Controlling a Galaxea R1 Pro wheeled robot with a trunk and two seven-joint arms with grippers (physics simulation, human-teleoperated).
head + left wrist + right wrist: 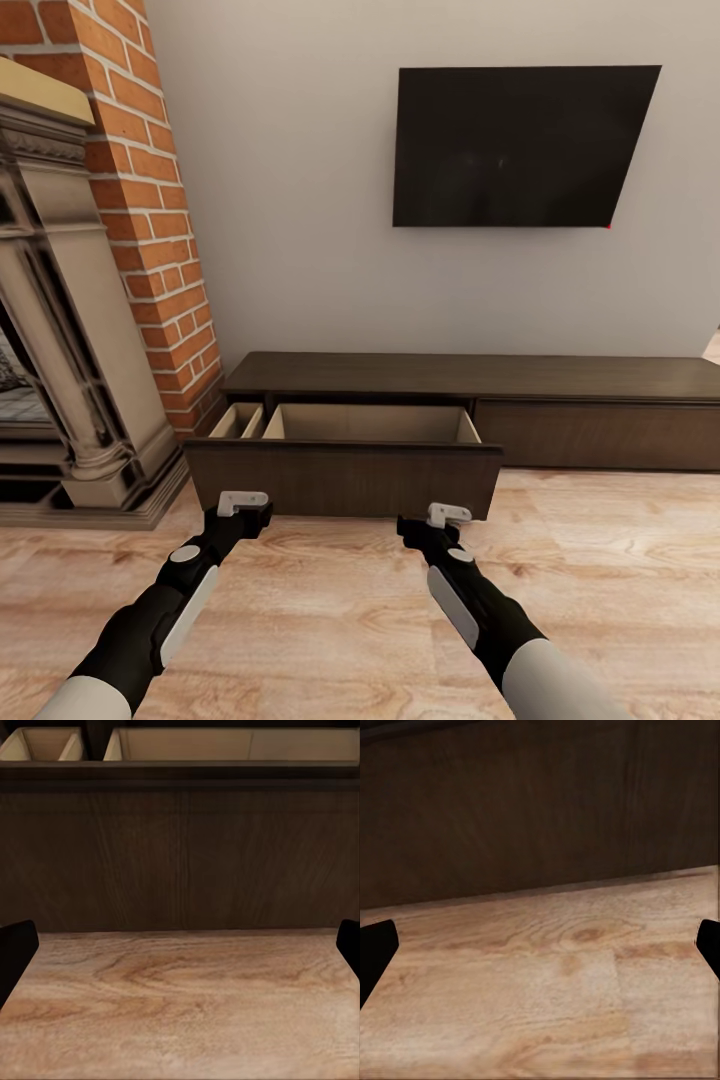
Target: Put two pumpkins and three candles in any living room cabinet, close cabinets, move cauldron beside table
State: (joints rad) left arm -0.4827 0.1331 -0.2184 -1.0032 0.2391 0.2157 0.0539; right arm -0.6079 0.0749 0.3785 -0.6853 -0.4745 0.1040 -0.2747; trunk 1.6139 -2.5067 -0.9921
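At the far left stands a stone fireplace (60, 330), with a brick column (150, 200) rising just beside it. Against the pale wall (290, 180) runs the cabinet (460, 385), long and low, dark brown. Its left drawer (345, 470) is pulled out toward me, and I can see into its beige inside, which is split by a divider into a narrow compartment on the left and a wide one on the right. The drawer front hangs above the plank floor (330, 610).

My left gripper (243, 512) is low, just in front of the drawer's left end. In my left wrist view the two black fingers (15, 952) sit at opposite edges of the picture with bare floor between them, so it is spread wide and grasps nothing. My right gripper (440, 522) is near the drawer's right end; its fingers (375, 956) are likewise far apart over the floor, released, with the dark drawer front ahead.

Above the cabinet's middle and right, a black TV (520, 145) is mounted on the wall. The right part of the cabinet is closed.
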